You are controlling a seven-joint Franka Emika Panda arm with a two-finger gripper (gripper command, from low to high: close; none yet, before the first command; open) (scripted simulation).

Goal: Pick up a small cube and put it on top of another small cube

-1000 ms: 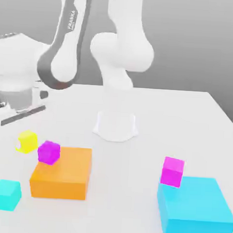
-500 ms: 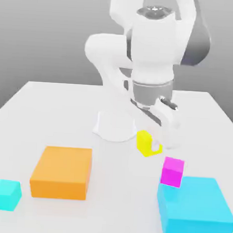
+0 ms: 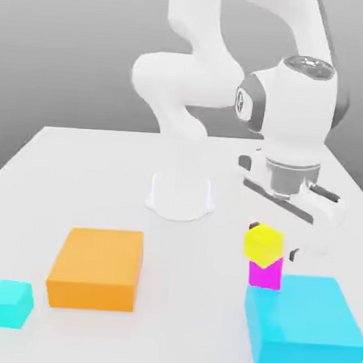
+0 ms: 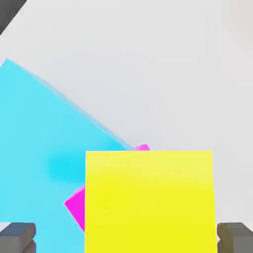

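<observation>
White table (image 3: 79, 178) all around. My gripper (image 3: 270, 239) has just let go: its fingers (image 4: 20, 236) are spread wide now, off the yellow cube (image 3: 264, 245). That cube sits on the pink cube (image 3: 264, 273), at 10 o'clock from the big cyan block (image 3: 304, 328). I think it's stacked.

A simulated robot test scene, not a real room: a plain white table (image 3: 79, 178) against a featureless grey backdrop, a white Franka arm (image 3: 197, 102) mounted on it, and flat-coloured blocks such as an orange block (image 3: 96, 268) and a large cyan block (image 3: 304, 326).
</observation>
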